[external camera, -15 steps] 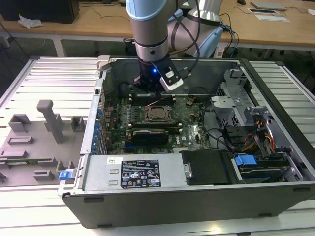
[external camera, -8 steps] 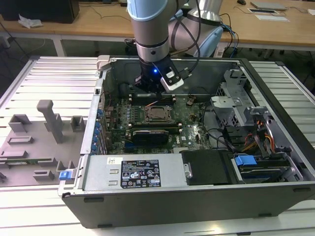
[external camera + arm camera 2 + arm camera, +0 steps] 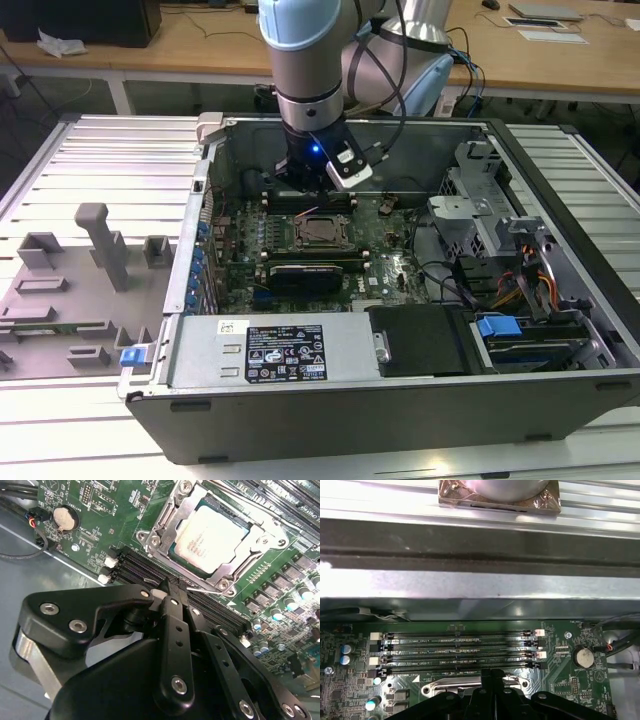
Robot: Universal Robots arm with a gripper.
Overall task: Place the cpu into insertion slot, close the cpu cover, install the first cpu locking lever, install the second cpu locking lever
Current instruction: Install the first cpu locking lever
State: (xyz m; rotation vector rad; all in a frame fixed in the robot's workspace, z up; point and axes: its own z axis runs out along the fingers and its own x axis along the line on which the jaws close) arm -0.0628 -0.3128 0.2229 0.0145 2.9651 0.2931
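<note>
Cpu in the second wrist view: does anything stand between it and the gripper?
Nothing visible does. The small square silver-grey cpu sits inside the thin metal cover frame, its top bare. The black gripper has its tips close beside that frame's edge, over the long black memory slots.

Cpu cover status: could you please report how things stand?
End effector shut, tips between the cpu cover and the memory slots. Cpu seated, cover down around it. No obstruction seen.
</note>
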